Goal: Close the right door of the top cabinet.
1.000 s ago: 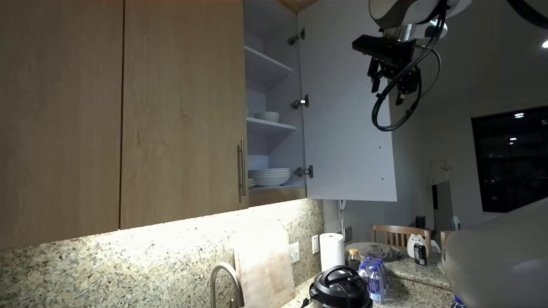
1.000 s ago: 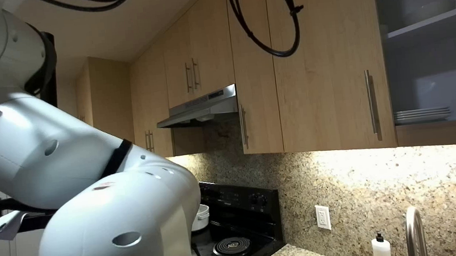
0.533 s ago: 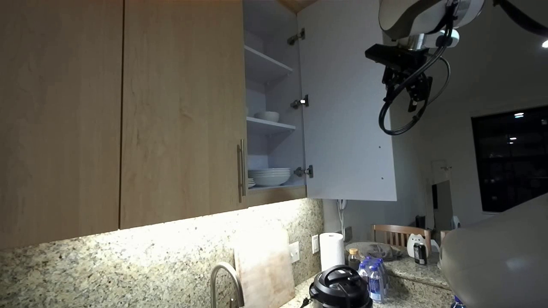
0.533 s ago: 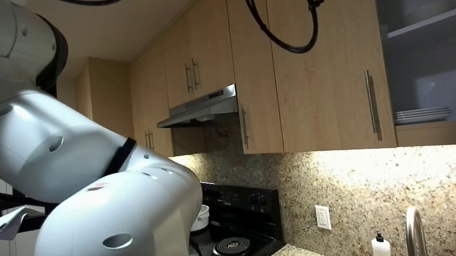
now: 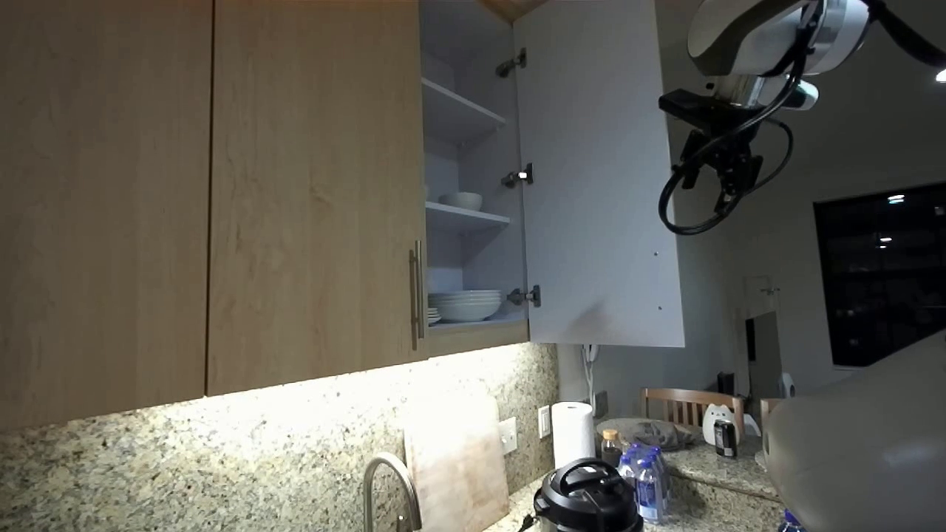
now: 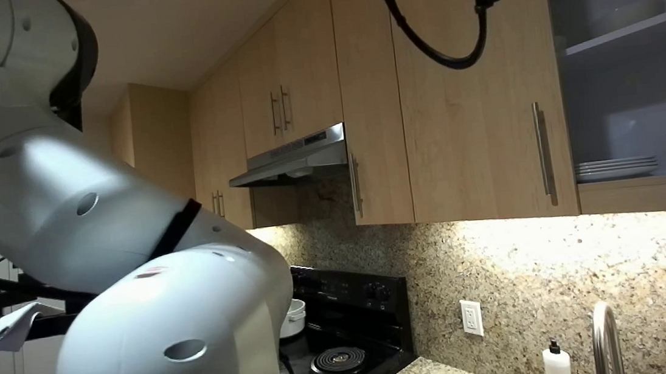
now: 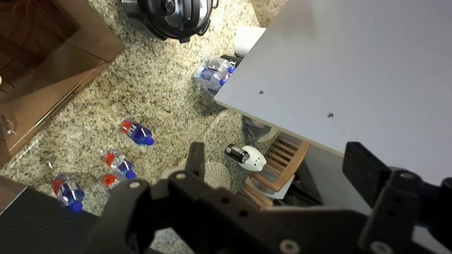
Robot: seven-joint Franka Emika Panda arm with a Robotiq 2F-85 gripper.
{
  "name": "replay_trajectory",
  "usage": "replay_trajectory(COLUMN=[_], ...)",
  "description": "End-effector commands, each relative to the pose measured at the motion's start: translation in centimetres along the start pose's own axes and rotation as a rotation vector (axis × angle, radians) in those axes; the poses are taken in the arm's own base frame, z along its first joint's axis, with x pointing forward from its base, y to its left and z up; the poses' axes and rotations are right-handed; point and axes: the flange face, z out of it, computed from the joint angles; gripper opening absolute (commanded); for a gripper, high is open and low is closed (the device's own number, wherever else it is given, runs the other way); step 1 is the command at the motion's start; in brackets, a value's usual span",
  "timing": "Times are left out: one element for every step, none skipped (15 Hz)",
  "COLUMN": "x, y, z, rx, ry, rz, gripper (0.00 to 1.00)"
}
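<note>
The right door (image 5: 599,185) of the top cabinet stands wide open on its hinges, its pale inner face showing in an exterior view. Its pale panel also fills the upper right of the wrist view (image 7: 335,70), with its edge running diagonally. The left door (image 5: 318,185) is shut; it also shows in an exterior view (image 6: 479,118). My gripper (image 5: 706,191) hangs just right of the open door's free edge in that view, with no contact visible. In the wrist view my gripper (image 7: 274,155) is open and empty, fingers wide apart. The right door's handle is hidden.
Stacked bowls (image 5: 465,305) stand inside the open cabinet. Below are a black-lidded cooker (image 5: 589,495), a paper towel roll (image 5: 573,432), water bottles (image 5: 647,488) and a faucet (image 5: 392,480). A wooden chair (image 7: 286,162) stands beyond the counter (image 7: 169,88).
My gripper has moved right and slightly down in the exterior view, from in front of the door's inner face to past its free edge. The door has not moved.
</note>
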Motion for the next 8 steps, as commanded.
replay_trajectory(x=[0.8, 0.9, 1.1, 1.2, 1.3, 1.4, 1.5, 1.6], y=[-0.5, -0.5, -0.6, -0.6, -0.6, -0.5, -0.5, -0.4], z=[1.6, 2.1, 2.5, 2.8, 3.1, 3.4, 3.6, 3.6], rx=[0.062, 0.082, 0.098, 0.112, 0.123, 0.137, 0.144, 0.153], ry=[-0.158, -0.213, -0.261, -0.309, -0.352, -0.398, -0.432, -0.457], rz=[0.001, -0.009, -0.014, -0.019, -0.025, -0.033, -0.037, -0.039], gripper=[1.0, 1.0, 1.0, 1.0, 1.0, 1.0, 1.0, 1.0])
